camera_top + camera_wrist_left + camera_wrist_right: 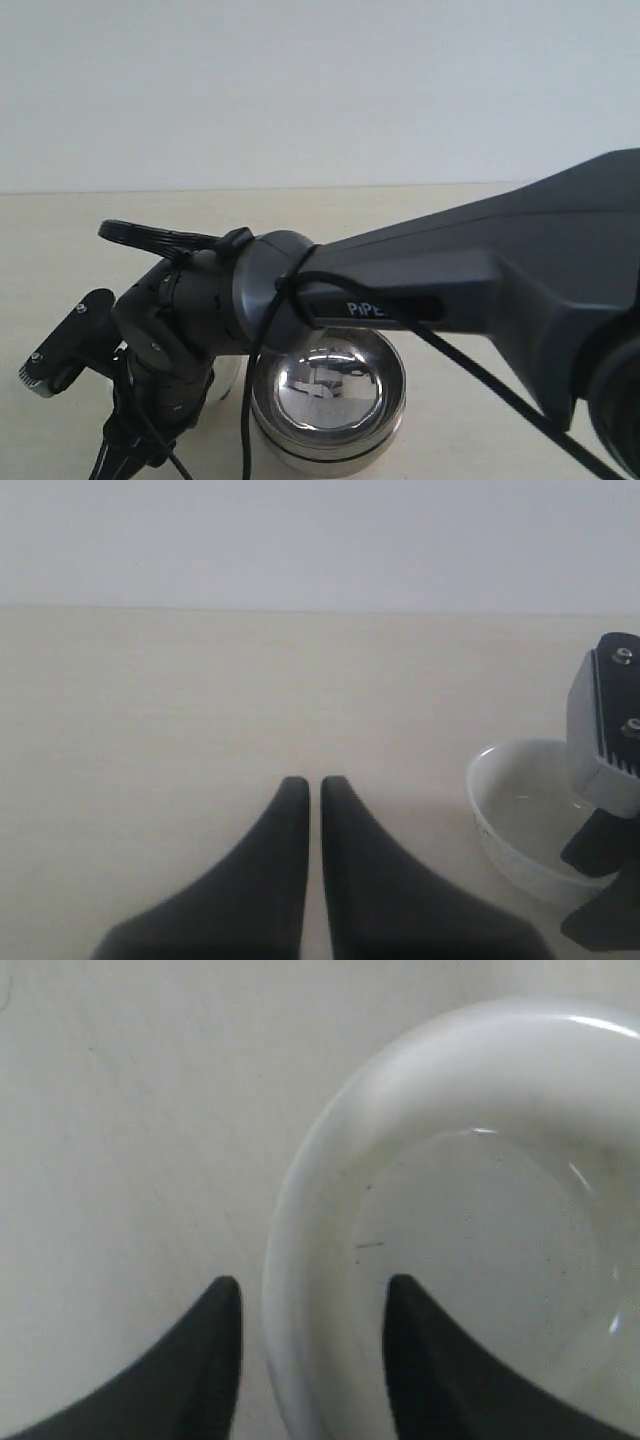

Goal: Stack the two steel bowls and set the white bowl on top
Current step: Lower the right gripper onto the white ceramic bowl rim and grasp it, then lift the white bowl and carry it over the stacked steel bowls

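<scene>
The white bowl [470,1230] stands on the table, and my right gripper [312,1290] is open over its rim, one finger outside the wall and one inside, with a gap on both sides. In the left wrist view the white bowl [520,815] lies off to one side of my left gripper [314,782], which is shut on nothing above bare table. Steel bowls [327,400] sit right of the right arm's wrist; a second rim shows under the upper one, so they look nested. Only a pale sliver of the white bowl [228,378] shows behind the wrist.
The right arm [470,290] reaches across from right to left, hiding much of the beige table [90,215]. Its grey wrist block [605,730] hangs over the white bowl. A pale wall stands behind the table. The left arm is outside the exterior view.
</scene>
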Tool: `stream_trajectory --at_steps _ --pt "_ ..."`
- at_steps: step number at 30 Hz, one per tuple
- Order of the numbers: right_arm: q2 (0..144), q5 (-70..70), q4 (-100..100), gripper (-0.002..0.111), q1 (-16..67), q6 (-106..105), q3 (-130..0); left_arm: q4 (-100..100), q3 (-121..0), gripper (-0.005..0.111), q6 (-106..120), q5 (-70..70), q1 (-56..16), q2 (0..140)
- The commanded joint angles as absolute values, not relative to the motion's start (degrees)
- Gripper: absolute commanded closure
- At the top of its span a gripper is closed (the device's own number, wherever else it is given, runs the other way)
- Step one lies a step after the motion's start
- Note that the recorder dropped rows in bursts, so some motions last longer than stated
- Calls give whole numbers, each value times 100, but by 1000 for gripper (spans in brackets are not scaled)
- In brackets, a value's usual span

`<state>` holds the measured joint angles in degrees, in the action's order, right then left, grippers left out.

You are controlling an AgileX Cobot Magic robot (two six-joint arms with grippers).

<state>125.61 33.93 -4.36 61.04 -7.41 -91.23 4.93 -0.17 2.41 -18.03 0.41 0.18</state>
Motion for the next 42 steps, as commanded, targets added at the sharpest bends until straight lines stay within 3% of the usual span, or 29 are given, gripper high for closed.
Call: stream_trajectory --at_steps 1,2,16,29,42 --pt "12556 3238 -590 100 6122 -803 -9160 493 0 103 214 -1760 12 0" --pt "12556 3210 -590 109 6122 -839 -9170 493 0 103 214 -1760 12 0" --pt "12236 3633 -628 108 6133 -1126 -9810 493 0 103 214 -1760 12 0" --pt "11355 5642 -1275 108 6133 -711 -9862 493 0 103 214 -1760 12 0" --pt "9979 5046 -1693 108 6122 188 -7328 493 0 103 214 -1760 12 0"
